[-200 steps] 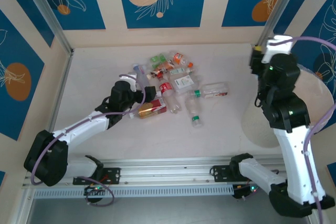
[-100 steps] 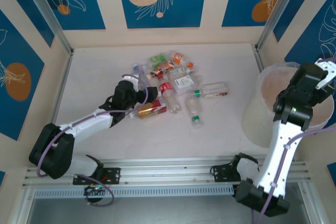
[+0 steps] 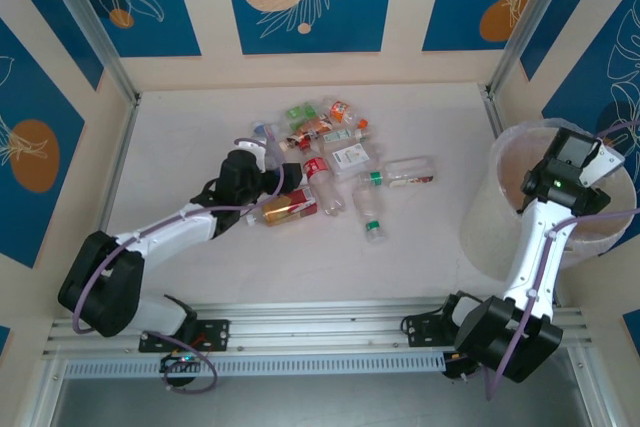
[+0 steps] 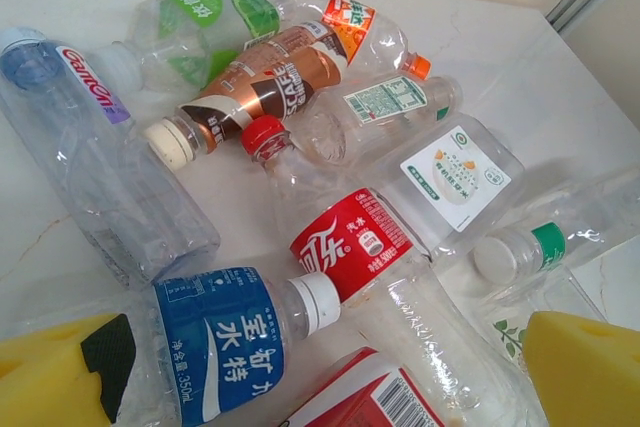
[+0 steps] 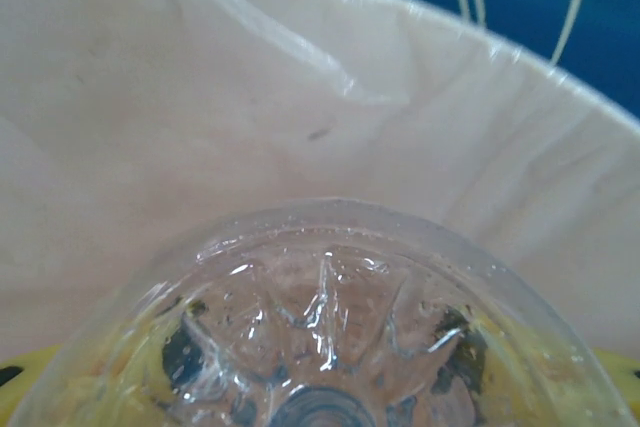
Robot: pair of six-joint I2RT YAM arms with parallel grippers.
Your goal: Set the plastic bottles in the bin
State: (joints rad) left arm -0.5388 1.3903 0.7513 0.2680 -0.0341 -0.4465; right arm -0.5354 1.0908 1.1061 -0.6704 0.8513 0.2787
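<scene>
Clamping a clear bottle (image 5: 320, 327), base toward its camera, right tool (image 5: 318, 392) over bin (image 5: 200, 87), left tool (image 4: 320, 382) spread above bottles (image 4: 350, 242).

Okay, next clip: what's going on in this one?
Two robot arms are moving plastic bottles from a table into a bin. The right hand grips a clear bottle over the open bin and has not yet let go. The left hand is wide open and low over the pile on the table, with a blue-labelled bottle between its fingers. It grips nothing.
</scene>
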